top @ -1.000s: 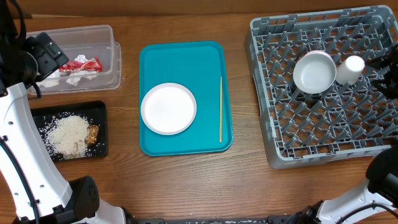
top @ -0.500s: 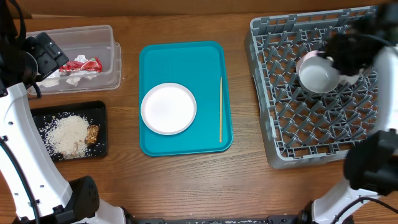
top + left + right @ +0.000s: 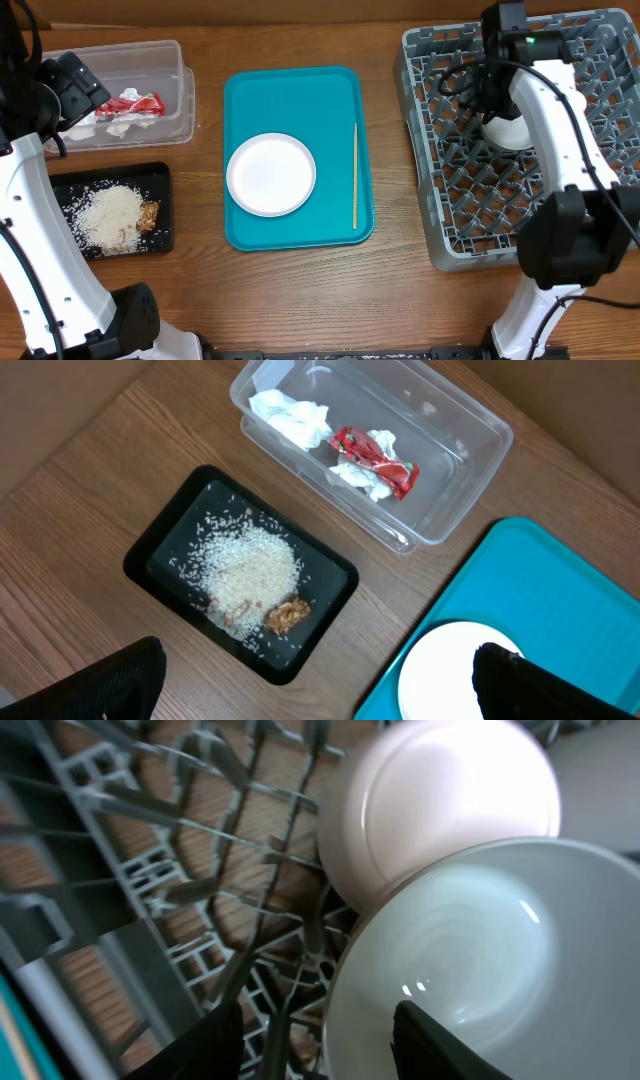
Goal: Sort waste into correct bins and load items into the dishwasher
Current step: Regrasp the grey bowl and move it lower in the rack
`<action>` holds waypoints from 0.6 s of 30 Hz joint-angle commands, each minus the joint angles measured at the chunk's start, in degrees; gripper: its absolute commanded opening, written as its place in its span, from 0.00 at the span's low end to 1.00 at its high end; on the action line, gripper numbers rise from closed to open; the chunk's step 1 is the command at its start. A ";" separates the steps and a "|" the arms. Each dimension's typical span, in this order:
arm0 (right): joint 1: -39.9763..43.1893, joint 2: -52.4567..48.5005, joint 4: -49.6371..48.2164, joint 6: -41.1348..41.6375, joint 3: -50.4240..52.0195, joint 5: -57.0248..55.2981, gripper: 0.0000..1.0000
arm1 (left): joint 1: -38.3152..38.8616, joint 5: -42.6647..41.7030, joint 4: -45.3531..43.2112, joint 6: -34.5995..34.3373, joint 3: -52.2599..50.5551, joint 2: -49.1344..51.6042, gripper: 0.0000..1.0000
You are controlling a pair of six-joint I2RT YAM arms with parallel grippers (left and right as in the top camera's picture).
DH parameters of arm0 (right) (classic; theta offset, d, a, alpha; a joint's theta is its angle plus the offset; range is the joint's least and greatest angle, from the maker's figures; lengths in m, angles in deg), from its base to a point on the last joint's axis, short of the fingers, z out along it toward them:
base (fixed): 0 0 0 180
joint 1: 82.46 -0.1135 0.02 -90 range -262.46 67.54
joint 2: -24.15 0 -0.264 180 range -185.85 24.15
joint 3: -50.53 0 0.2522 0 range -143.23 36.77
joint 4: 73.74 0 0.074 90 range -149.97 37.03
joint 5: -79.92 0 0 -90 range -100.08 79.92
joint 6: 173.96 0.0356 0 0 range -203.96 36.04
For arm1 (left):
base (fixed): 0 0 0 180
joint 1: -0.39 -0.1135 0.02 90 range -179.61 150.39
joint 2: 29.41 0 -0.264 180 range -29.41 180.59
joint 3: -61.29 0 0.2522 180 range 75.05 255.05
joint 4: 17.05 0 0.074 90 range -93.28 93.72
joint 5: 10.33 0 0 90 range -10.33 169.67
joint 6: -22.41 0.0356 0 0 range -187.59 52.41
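Observation:
In the grey dish rack lies a grey bowl, with a small white cup against its rim. My right gripper is open astride the bowl's rim, one finger inside the bowl and the other outside over the pegs. A small white dish sits on the teal tray. The clear tub holds a red-and-white wrapper and a napkin. Rice and a brown piece lie in the black tray. My left gripper hangs open above the table, holding nothing.
A thin wooden stick lies along the teal tray's right side. The rack's upright pegs crowd round the right fingers. Bare wood shows between the tub, the tray and the rack.
My right arm has swung in from the rack's right edge to the bowl, now covering the cup and part of the bowl from above. Its jaws have narrowed. The left arm is still.

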 commanded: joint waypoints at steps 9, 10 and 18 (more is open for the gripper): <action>-0.07 -2.21 1.53 2.99 0.24 -2.56 0.20 | 0.02 0.57 0.11 -0.59 -0.15 0.35 1.00; -0.07 -2.21 2.05 2.99 -0.26 -2.56 0.16 | 0.02 0.57 0.11 -0.59 -0.15 0.35 1.00; 0.04 -0.72 7.65 4.52 -5.68 -2.56 0.04 | 0.04 0.57 0.11 -0.59 -0.15 0.35 1.00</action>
